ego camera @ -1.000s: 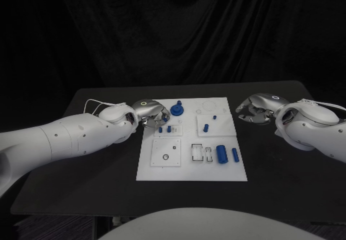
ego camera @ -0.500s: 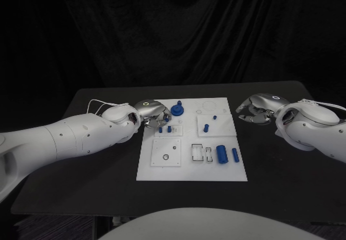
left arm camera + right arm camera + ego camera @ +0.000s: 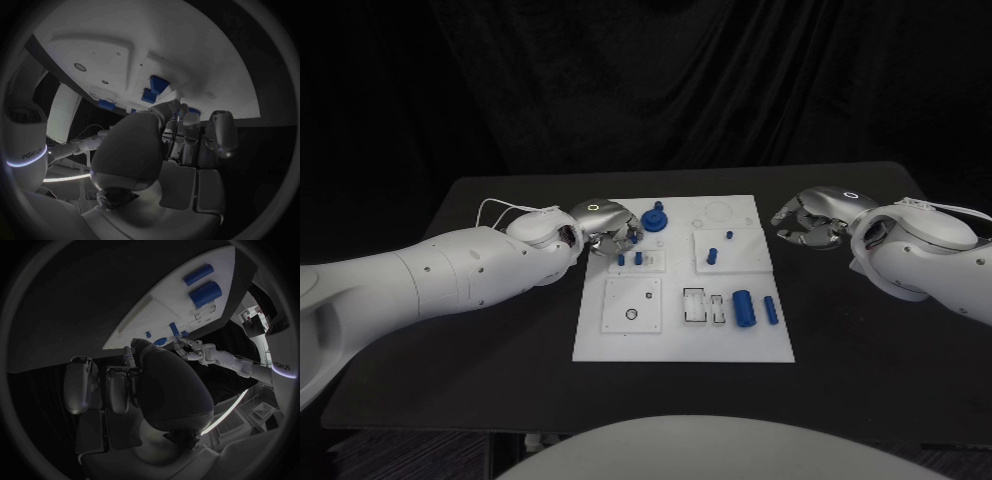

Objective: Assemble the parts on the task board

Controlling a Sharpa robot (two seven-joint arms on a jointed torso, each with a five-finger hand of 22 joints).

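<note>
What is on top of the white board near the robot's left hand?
Small blue parts stand on the task board beside the left hand. The fingers hide whatever lies under them.

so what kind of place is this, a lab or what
Most likely a robotics lab or test cell: a black table backed by black curtains, and a white task board with small blue parts.

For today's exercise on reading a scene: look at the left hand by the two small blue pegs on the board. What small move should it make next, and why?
Probably ease the left hand down beside the two small blue pegs and set down the part it holds. The hand hovers at the task board edge beside them, apparently holding a small blue part, while the right hand waits off the board.
</note>
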